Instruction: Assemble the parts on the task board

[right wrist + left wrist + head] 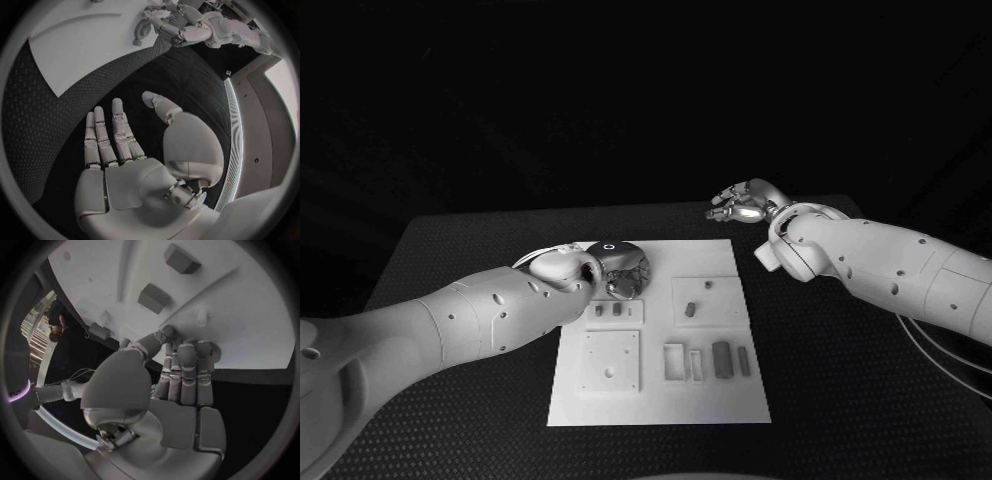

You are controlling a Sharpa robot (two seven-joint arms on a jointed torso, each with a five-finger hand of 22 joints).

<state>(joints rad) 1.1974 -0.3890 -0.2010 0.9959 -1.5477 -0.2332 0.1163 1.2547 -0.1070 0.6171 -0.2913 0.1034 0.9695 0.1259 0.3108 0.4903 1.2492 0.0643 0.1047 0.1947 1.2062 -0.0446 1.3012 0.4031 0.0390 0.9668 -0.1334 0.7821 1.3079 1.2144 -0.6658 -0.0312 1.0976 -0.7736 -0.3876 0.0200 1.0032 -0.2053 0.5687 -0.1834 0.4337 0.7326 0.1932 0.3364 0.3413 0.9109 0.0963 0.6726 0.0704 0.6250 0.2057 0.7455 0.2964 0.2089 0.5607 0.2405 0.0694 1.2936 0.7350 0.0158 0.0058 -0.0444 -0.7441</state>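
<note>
The white task board [718,400] lies in the middle of the table. My left hand [620,268] hovers over its far left part, fingers curled down with thumb and fingertips [187,354] meeting at the board's surface [250,325]. Whether they pinch a part is hidden. Two grey block parts [154,297] [181,259] and a small peg [201,316] stand just on the near side of the fingers. More dark parts [723,360] lie in slots at the board's near right. My right hand [744,203] is off the board's far right corner, and its fingers [112,132] are spread and straight, holding nothing.
Raised square plates [610,362] [701,300] and small rectangular frames [684,362] sit on the board. Black table [848,400] surrounds the board on all sides. My left hand [172,25] appears across the board [81,50] in the right wrist view.
</note>
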